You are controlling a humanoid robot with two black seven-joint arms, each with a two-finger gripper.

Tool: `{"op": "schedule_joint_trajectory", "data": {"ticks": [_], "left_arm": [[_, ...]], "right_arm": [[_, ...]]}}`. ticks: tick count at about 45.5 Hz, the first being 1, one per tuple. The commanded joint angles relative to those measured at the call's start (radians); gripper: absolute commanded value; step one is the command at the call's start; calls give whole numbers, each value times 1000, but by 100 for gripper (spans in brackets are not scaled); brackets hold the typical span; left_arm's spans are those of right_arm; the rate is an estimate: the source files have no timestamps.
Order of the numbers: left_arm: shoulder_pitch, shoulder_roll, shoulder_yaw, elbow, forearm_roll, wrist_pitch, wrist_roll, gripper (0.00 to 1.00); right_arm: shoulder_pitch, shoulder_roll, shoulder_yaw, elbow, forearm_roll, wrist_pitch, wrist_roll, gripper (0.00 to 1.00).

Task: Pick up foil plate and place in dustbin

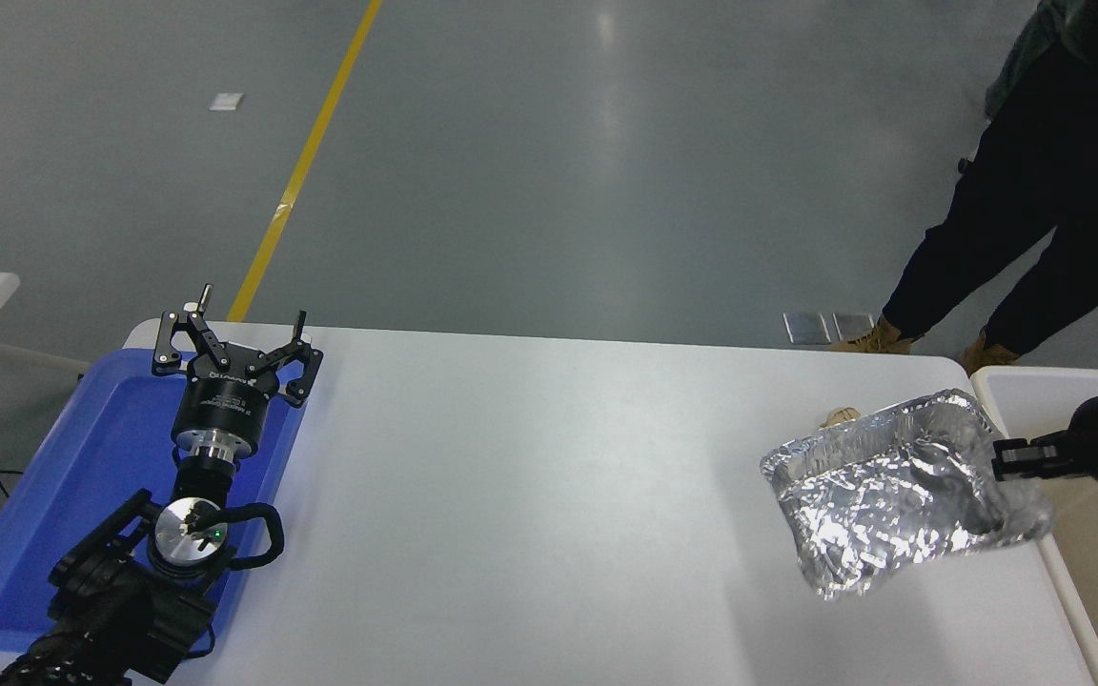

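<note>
The crinkled silver foil plate (892, 495) hangs tilted above the white table (530, 495) near its right edge. My right gripper (1006, 459) comes in from the right edge and is shut on the plate's right rim. The off-white dustbin (1026, 386) stands just right of the table; only its rim and beige inside show. The plate's right end reaches over the bin's near rim. My left gripper (230, 333) is parked open over the blue tray at the lower left.
A flat blue tray (82, 476) lies at the table's left edge under the left arm. A crumpled beige paper ball (835, 416) peeks out behind the plate. A person in dark trousers (1035, 191) stands at the far right.
</note>
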State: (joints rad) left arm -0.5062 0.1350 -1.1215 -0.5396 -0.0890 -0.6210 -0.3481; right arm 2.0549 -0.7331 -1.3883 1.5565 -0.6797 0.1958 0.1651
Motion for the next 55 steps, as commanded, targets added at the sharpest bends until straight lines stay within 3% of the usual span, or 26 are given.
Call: {"op": "schedule_joint_trajectory", "data": {"ticks": [1,36,55], "left_arm": [[0,0,0,0,0,0,1,100],[0,0,0,0,2,0,1,100],[0,0,0,0,2,0,1,100]], "right_arm": [[155,-2,-55,39,0,88,-3,0],[505,58,-144,77,0,336,-1,0],[524,81,-181,73,-1,338,-4,0]]}}
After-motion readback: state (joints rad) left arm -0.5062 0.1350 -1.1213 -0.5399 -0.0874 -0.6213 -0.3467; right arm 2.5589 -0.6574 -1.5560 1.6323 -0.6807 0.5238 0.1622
